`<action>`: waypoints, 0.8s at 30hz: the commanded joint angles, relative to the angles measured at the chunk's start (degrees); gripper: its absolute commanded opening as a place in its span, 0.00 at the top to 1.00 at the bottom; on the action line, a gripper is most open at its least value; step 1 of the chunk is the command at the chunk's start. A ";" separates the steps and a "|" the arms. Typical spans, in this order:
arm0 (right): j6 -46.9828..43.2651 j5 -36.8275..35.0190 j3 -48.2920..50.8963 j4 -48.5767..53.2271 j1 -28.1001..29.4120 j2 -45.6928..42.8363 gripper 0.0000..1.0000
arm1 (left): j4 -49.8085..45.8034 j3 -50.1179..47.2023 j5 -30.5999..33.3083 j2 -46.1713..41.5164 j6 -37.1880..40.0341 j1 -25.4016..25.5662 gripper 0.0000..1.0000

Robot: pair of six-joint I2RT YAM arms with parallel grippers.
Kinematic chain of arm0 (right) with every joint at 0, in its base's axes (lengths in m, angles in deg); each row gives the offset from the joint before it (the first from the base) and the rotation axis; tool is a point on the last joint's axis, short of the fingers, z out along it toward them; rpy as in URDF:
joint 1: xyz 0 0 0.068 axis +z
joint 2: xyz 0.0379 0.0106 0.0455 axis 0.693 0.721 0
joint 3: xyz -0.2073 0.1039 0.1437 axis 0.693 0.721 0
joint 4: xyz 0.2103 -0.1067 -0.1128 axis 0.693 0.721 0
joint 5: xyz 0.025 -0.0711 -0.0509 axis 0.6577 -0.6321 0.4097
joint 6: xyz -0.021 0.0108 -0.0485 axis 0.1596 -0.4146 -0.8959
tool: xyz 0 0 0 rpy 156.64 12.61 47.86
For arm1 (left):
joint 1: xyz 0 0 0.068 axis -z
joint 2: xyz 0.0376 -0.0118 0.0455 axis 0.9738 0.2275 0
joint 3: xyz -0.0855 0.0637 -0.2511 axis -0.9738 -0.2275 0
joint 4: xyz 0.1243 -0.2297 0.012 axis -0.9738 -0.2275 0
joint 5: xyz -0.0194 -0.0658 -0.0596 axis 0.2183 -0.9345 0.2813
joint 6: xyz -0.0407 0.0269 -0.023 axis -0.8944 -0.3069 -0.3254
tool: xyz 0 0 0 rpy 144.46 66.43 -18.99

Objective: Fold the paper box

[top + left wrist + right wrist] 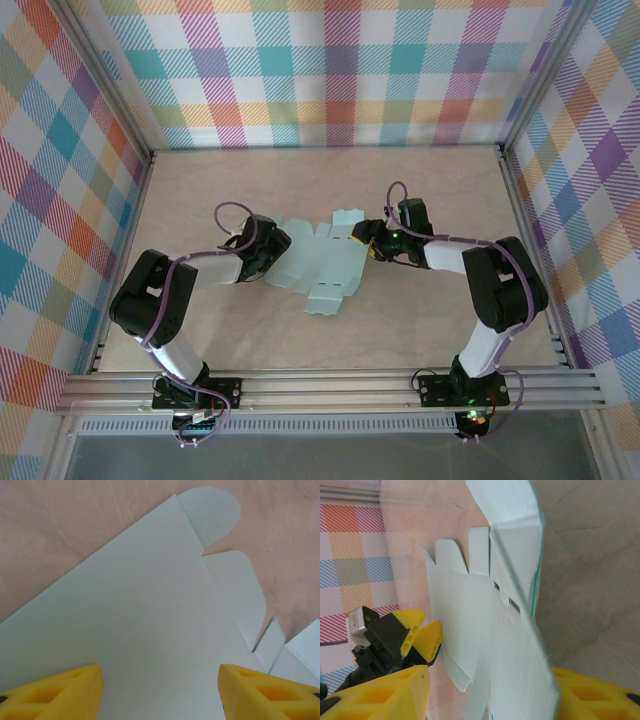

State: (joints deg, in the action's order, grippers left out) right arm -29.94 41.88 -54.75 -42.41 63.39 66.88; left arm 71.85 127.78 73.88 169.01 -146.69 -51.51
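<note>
The paper box (325,268) is a flat pale mint-green die-cut sheet lying in the middle of the table. My left gripper (278,246) is at its left edge. In the left wrist view the left gripper (160,675) stands open, yellow fingers wide apart low over the paper box (140,605). My right gripper (365,238) is at the sheet's right edge. In the right wrist view a lifted edge panel of the paper box (515,645) stands between the fingers of the right gripper (489,677), with a gap beside the left finger (385,695).
The marble-patterned table (430,180) is walled on three sides by plaid panels (330,70). Aluminium rails (330,385) run along the near edge by the arm bases. The left gripper's fingers (422,637) show at the sheet's far edge in the right wrist view.
</note>
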 commanded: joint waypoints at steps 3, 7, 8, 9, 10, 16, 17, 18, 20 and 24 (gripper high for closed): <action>-0.52 -1.60 5.70 -1.43 0.41 -4.35 0.45 | -5.27 -1.77 -3.17 6.02 -11.39 3.19 0.38; 0.33 -5.94 11.24 -1.60 0.60 -9.30 0.54 | -6.08 -1.97 -0.85 5.84 -12.39 3.99 0.39; 0.38 -6.87 12.05 -1.13 0.60 -10.25 0.56 | -6.34 -1.85 -0.57 5.84 -12.48 4.09 0.39; 0.18 -7.85 12.93 -0.64 0.57 -11.45 0.59 | -6.64 -1.87 -0.22 5.75 -12.47 4.25 0.39; 0.06 -8.73 13.45 0.02 0.60 -12.44 0.62 | -6.69 -1.75 0.01 5.80 -12.48 4.36 0.39; -2.68 -12.33 12.55 4.33 0.60 -13.52 0.93 | -6.93 -1.17 0.34 5.55 -11.84 4.98 0.39; -3.79 -13.08 12.06 5.49 0.55 -13.72 0.97 | -7.21 -1.08 0.49 5.12 -11.27 4.98 0.38; -5.61 -13.72 10.81 7.74 0.52 -13.72 1.00 | -7.64 -1.14 1.14 4.16 -10.31 5.06 0.38; -10.65 -14.92 7.58 13.85 0.29 -13.48 1.00 | -9.39 -0.72 3.18 1.61 -7.04 5.13 0.34; -26.25 -15.04 -3.36 31.55 -0.75 -9.96 1.00 | -15.62 3.67 7.90 -4.13 4.23 5.07 0.22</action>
State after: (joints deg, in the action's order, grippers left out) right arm -43.53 29.25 -51.34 -23.74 63.68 55.10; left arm 67.91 129.64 77.77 167.90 -151.17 -46.83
